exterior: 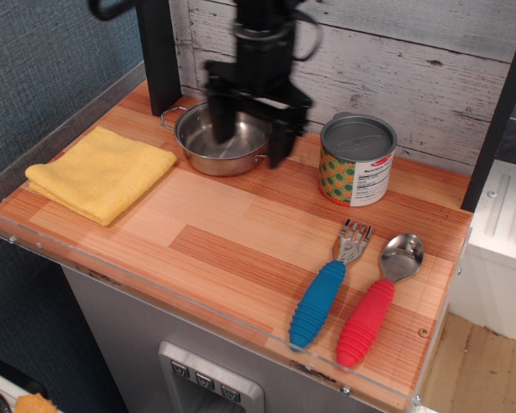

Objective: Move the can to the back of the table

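Observation:
The can stands upright near the back right of the wooden table, close to the plank wall. It has a grey lid, a white label and a green-orange side. My gripper is open and empty, blurred by motion. It hangs over the steel pot, well left of the can and apart from it.
A steel two-handled pot sits at the back middle. A folded yellow cloth lies at the left. A blue-handled fork and a red-handled spoon lie at the front right. A black post stands at the back left.

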`<state>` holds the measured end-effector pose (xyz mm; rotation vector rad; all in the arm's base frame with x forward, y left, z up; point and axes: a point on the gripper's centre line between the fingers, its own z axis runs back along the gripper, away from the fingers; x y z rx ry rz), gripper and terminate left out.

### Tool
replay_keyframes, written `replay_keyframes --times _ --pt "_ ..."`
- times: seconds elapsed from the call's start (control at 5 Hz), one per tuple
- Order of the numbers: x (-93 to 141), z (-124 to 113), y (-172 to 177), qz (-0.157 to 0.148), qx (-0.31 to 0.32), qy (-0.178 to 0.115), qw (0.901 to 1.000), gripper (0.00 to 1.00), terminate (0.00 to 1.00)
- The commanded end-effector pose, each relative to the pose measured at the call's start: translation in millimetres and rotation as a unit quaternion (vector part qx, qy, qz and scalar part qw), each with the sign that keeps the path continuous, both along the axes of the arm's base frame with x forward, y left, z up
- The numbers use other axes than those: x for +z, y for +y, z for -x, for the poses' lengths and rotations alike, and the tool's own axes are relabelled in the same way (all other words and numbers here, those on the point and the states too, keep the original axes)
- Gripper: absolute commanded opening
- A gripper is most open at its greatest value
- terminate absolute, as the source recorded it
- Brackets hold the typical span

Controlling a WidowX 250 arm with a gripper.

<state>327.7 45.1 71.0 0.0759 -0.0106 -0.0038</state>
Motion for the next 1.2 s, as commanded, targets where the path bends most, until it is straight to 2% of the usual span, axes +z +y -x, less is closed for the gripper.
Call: replay_keyframes --times 0.0,0.4,0.6,0.8,1.0 --pt "37.1 25.4 56.1 0.003 0.182 -0.041 0.9825 1.0 0.0" --pt "51.3 19.6 92.2 0.003 0.215 -0.056 0.9749 1.0 0.0" --pt "53.4 26.5 106.4 0.008 0.228 -0.054 0.9723 1.0 0.0" --pt "53.4 26.5 106.4 0.008 0.228 -0.054 0.9723 1.0 0.0" --pt "53.4 26.5 106.4 0.008 0.228 -0.054 0.9723 1.0 1.0"
